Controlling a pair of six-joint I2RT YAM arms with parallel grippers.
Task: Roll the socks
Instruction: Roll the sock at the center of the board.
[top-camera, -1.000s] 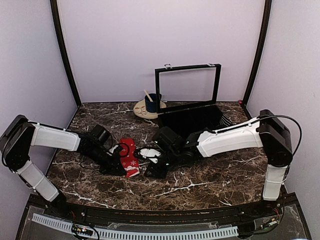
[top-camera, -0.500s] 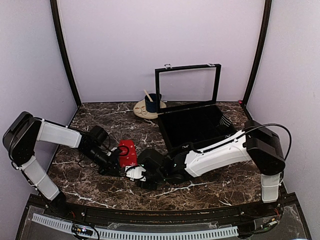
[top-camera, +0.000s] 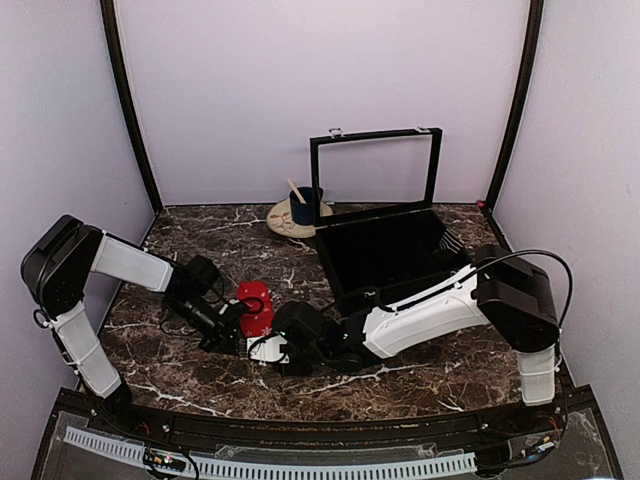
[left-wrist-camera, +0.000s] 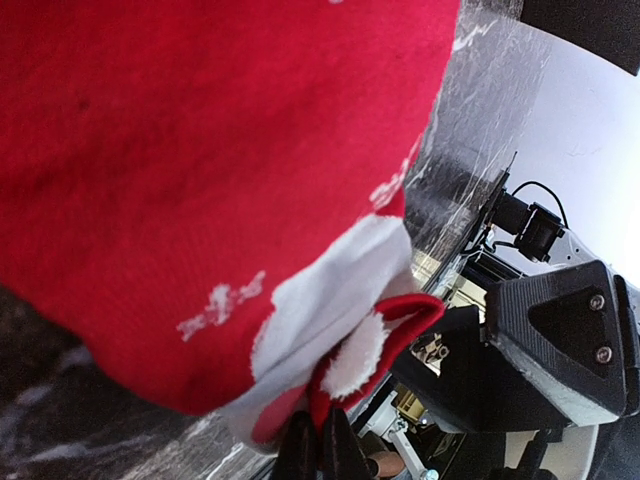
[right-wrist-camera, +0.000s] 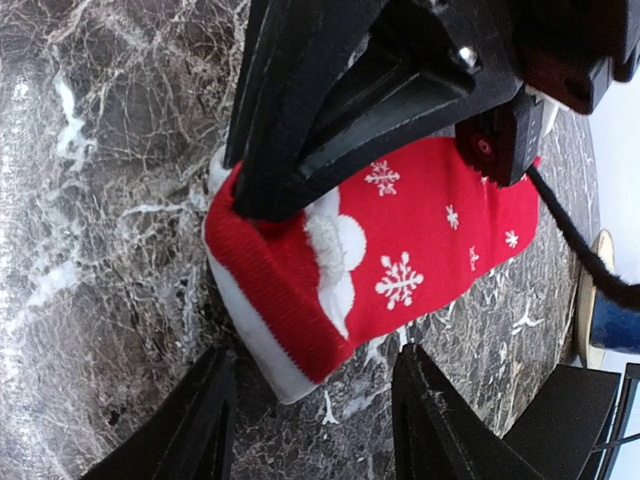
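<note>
Your right fingers (right-wrist-camera: 207, 420) stand apart, one on each side of the folded, white-edged end of the socks (right-wrist-camera: 420, 250). The socks lie on the marble table (top-camera: 430, 375) just ahead of the right gripper (right-wrist-camera: 312, 372), and nothing is pinched there yet. Across that same red bundle the left gripper (right-wrist-camera: 265, 190) is clamped on the fabric from above, and its own wrist view shows its fingertips (left-wrist-camera: 298, 452) nipped together on a thin red-and-white edge. From overhead the socks sit near the front left of the table, between the two grippers and well apart from the black box (top-camera: 390, 250) behind. As I judge it, a fold is begun but loose. The main danger is a shallow bite: close on the white rim alone and you are likely to catch only one layer, so the fold opens when you turn it. Pull or twist against the left clamp and the thin edge may slip out, or the fabric may stretch flat. The two grippers are also very close together, so a careless approach could knock one into the other.
</note>
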